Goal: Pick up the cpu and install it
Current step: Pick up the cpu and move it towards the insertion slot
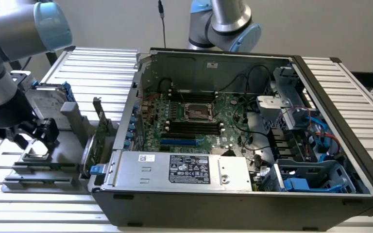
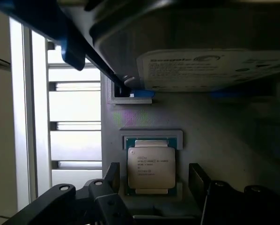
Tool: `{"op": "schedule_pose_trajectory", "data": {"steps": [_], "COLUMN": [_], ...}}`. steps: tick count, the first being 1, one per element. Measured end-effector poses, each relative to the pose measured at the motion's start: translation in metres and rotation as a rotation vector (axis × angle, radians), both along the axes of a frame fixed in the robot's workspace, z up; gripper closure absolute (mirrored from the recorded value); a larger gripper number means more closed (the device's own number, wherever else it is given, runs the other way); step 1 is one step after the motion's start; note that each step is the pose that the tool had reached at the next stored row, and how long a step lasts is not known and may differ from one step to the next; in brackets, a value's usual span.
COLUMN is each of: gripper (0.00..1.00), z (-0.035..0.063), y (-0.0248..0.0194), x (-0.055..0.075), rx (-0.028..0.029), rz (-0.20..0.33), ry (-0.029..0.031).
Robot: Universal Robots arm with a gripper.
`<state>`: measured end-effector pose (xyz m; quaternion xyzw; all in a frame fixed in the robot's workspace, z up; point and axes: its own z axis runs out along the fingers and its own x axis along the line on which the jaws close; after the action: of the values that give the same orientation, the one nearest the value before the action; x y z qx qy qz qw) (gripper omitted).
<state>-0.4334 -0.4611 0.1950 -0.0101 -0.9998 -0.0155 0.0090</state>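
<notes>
The cpu (image 2: 151, 166), a small square chip with a dull silver top and fine print, lies flat in a recessed seat of the grey fixture (image 2: 224, 136). My gripper (image 2: 154, 172) is open around it, one black finger (image 2: 113, 174) on each side, and neither touches the chip. In the exterior view the gripper (image 1: 34, 137) hangs low over that fixture (image 1: 44, 167), at the exterior view's left of the open computer case (image 1: 342, 102). The bare CPU socket (image 1: 198, 112) sits on the motherboard inside the case.
A silver hard drive with blue brackets (image 1: 47, 99) (image 2: 210, 65) stands upright in the fixture just behind the gripper. An expansion card (image 1: 99, 131) stands between fixture and case. A labelled power supply box (image 1: 180, 170) and cables (image 1: 316, 131) crowd the case.
</notes>
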Motion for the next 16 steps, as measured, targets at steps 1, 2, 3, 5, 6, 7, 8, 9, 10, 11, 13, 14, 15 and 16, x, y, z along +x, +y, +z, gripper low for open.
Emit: {"op": "schedule_pose_trajectory", "data": {"steps": [1, 2, 3, 5, 6, 7, 8, 9, 10, 11, 13, 14, 15, 16], "gripper": [0.3, 0.3, 0.3, 0.3, 0.3, 0.3, 0.3, 0.3, 0.3, 0.3, 0.3, 0.3, 0.3, 0.3], "z": [-0.0007, -0.0015, -0.0023, -0.0036, -0.0043, -0.0048, -0.0052, -0.0056, -0.006, -0.0064, -0.0072, -0.0073, -0.0074, -0.0077], "y": [0.0, 0.0001, 0.0001, 0.0002, 0.0003, 0.0006, 0.0008, 0.0011, 0.0015, 0.0019, 0.0028, 0.0029, 0.0029, 0.003], "x": [0.0, 0.0, 0.0001, 0.0001, 0.0, 0.0, 0.0, 0.0, 0.0, 0.0, 0.0, 0.0, -0.0001, -0.0003], "rx": [0.0, 0.0001, 0.0001, 0.0001, 0.0, 0.0, -0.0001, -0.0001, 0.0, 0.0, 0.0002, 0.0001, 0.0, 0.0], "rz": [0.0, 0.0, 0.0, 0.0, 0.0, 0.0, 0.0, 0.0, 0.0, 0.0, 0.0, 0.0, 0.0, 0.0], "ry": [0.0001, 0.0, 0.0, 0.0001, 0.0001, 0.0002, 0.0003, 0.0003, 0.0003, 0.0002, 0.0, 0.0001, 0.0002, 0.0002]}}
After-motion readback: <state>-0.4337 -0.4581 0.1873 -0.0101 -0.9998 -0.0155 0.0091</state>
